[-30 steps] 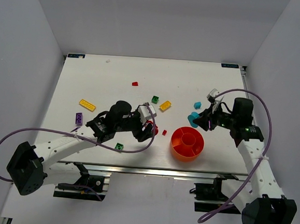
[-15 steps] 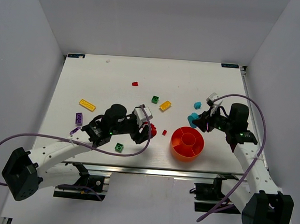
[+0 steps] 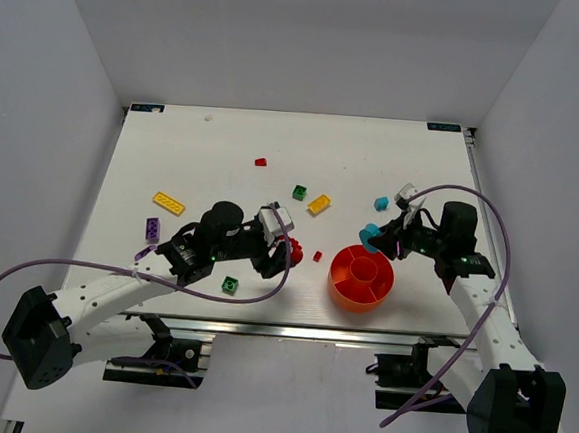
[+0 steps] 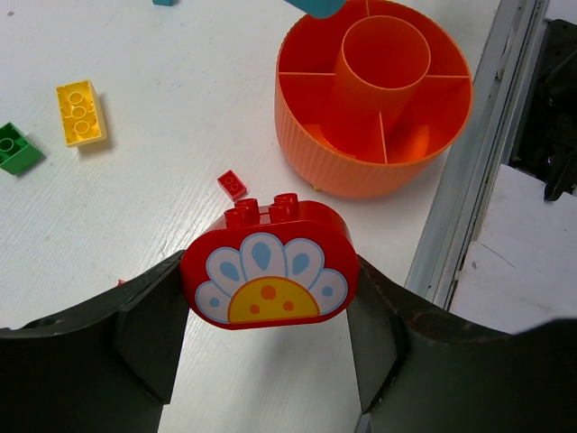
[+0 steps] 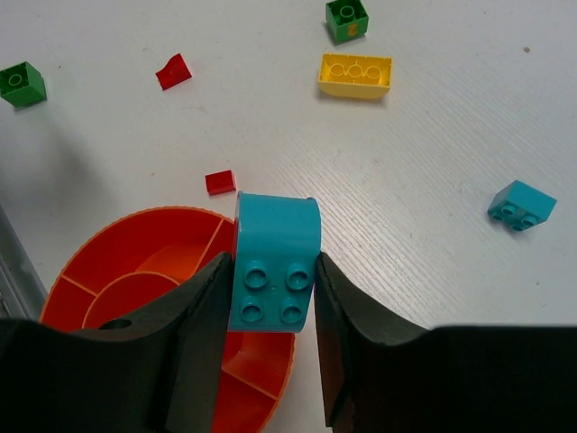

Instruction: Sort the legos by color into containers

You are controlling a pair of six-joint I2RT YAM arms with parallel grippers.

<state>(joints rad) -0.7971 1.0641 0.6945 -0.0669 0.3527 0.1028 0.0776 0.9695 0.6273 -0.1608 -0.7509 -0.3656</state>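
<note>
Between the right pincer's [image 5: 270,293] jaws sits a cyan brick [image 5: 275,239].

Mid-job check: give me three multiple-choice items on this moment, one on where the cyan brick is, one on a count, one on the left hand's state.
1. The cyan brick in the right hand is:
A. held by the tray's rim
B. lying inside the tray
C. beside the purple brick

2. How many green bricks lie on the table?
A. one
B. two
C. four

3. The left hand is:
A. open and empty
B. shut on a red brick
C. shut on a yellow plate

Answers:
1 A: the right wrist view shows the brick between the fingers at the rim.
2 B: the top view shows two, one far and one near.
3 B: the left wrist view shows both fingers pressed on the red brick with the flower picture.
</note>
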